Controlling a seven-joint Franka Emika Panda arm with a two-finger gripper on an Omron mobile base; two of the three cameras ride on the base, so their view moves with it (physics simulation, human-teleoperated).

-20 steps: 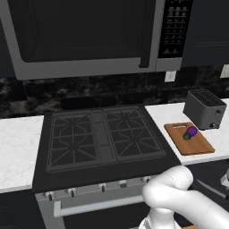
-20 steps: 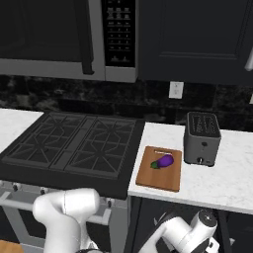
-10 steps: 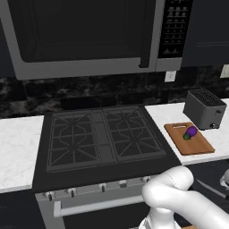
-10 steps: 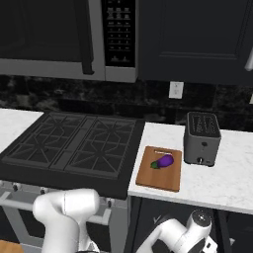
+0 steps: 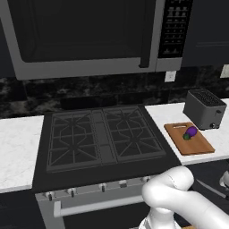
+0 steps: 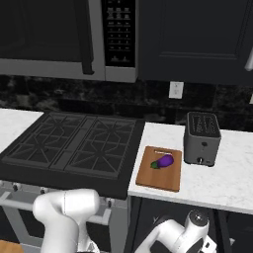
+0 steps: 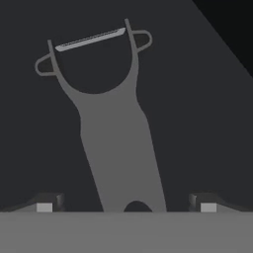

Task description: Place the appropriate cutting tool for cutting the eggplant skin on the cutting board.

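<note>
Hand view: I'm looking down on a grey peeler (image 7: 116,128) lying flat on a dark surface. Y-shaped head with the thin blade bar across the top, small loops at either side of the blade, wide flat handle with a hole at the near end. The handle runs down between my two fingers (image 7: 45,205), whose tips stand wide apart, one at each side of the handle. They hold nothing; the gripper (image 7: 126,207) is spread with the peeler's handle end lying in the gap, and I cannot tell whether the tips touch the surface.

Base views: eggplant (image 5: 190,132) sits on the cutting board (image 5: 197,145), toward the board's far end near the slot handle. The board lies on the white counter (image 6: 232,183) just right of the stove (image 5: 100,136), with the grey toaster (image 6: 202,138) just beside it on the far right side. In the right base view the eggplant (image 6: 163,161) lies at an angle on the board (image 6: 158,175), green cap toward the stove. Microwave (image 5: 85,36) hangs above the stove. My arm bends down low in front of the counter, below the stove's front edge.
</note>
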